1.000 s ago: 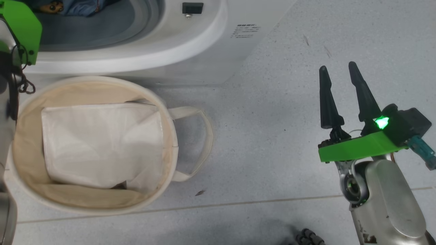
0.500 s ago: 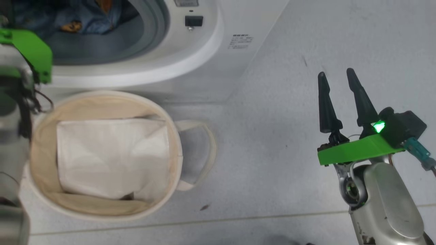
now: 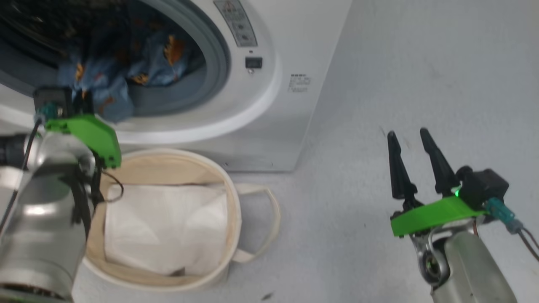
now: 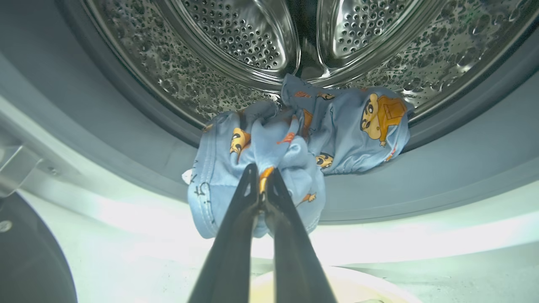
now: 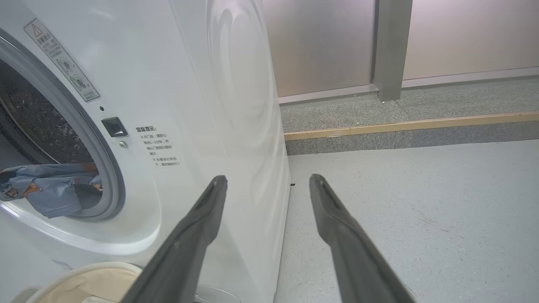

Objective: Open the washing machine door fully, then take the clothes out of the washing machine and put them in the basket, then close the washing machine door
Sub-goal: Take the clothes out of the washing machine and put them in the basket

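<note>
- Blue fabric with orange-brown cartoon figures, the clothes (image 4: 337, 126), lies bunched at the mouth of the washing machine (image 3: 290, 38). It is draped across the grey rubber ring (image 4: 421, 185), and one fold hangs out over the white front lip.
- Behind the garment, the perforated steel drum (image 4: 236, 33) curves up and away.
- The left gripper (image 4: 261, 170) is clenched on a fold of the clothes. Its two dark fingers meet at the tips with blue cloth pinched between them, right at the front edge of the opening.
- The basket (image 3: 236, 198) stands upright on the floor (image 3: 400, 63), just beside the machine's front and below the opening. A white sheet (image 3: 164, 227) lines its bottom, and one loop handle sticks out toward the robot's right.
- The right gripper (image 3: 407, 132) is released, with its fingers spread and nothing between them. It hangs over bare floor, well apart from the basket and off to the side of the machine's corner.
</note>
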